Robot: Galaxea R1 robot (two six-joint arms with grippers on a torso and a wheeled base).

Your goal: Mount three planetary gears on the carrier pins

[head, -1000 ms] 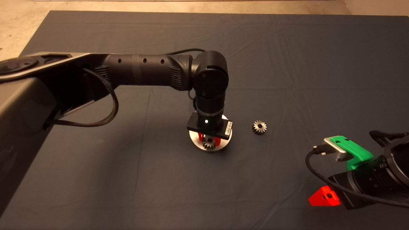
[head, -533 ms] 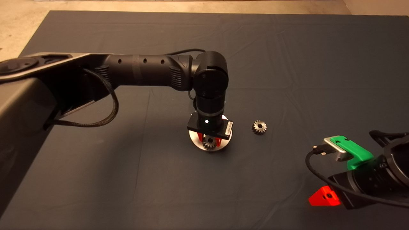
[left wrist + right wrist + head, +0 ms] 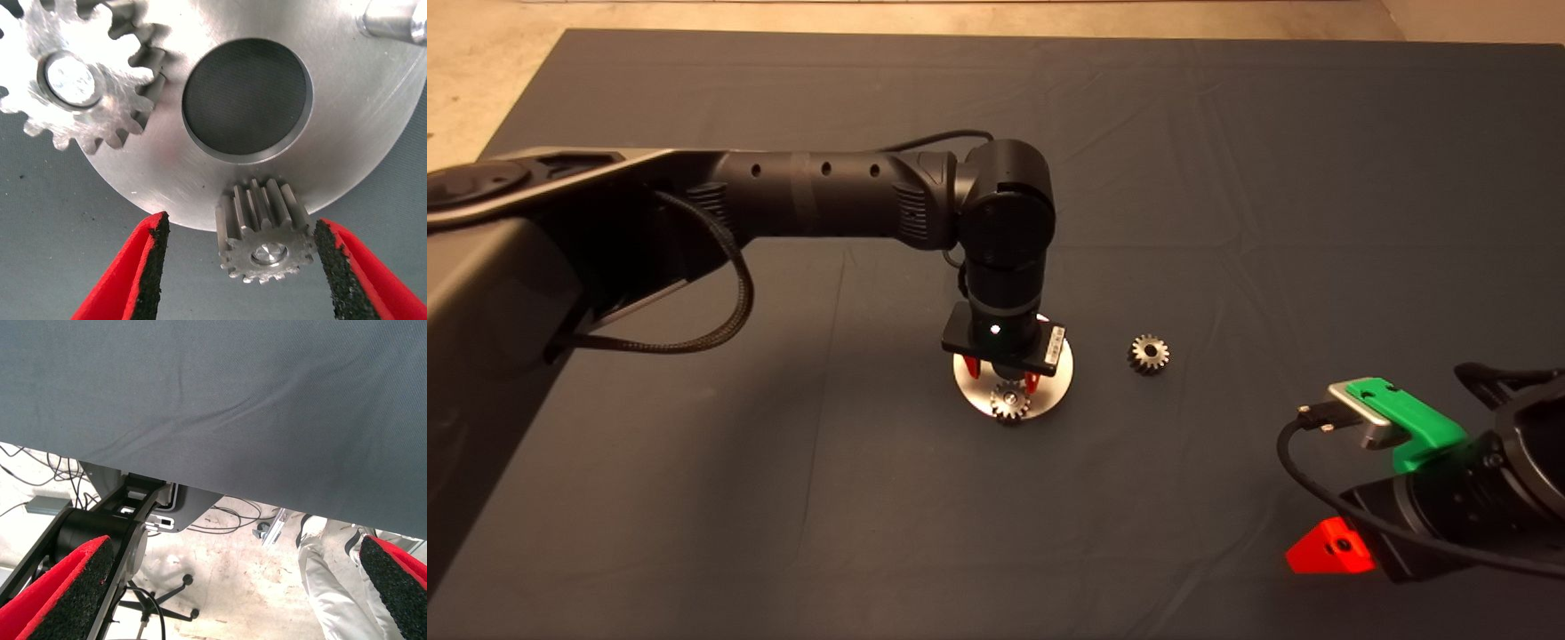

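The carrier disc [image 3: 971, 391] lies mid-mat under my left gripper [image 3: 1000, 375]. In the left wrist view the disc [image 3: 347, 133] has a large centre hole. One planetary gear [image 3: 73, 80] sits on a carrier pin at the disc's edge. A second gear [image 3: 267, 233] sits on another pin between my open fingers [image 3: 150, 267], with a wide gap on one side and the other pad close beside it. A third pin [image 3: 393, 20] stands bare. From above, that second gear [image 3: 1009, 402] shows at the disc's near edge. A loose gear [image 3: 1149, 353] lies on the mat to the right.
My right gripper [image 3: 1329, 544] waits at the lower right edge, open [image 3: 237, 550]. Its wrist view looks past the mat's edge [image 3: 200, 480] to the floor, with cables, a chair base and a person's leg [image 3: 333, 587] in light trousers.
My left gripper has opened at the gear near the disc's front edge. That gear stays on its pin. The right arm and the loose gear have not moved.
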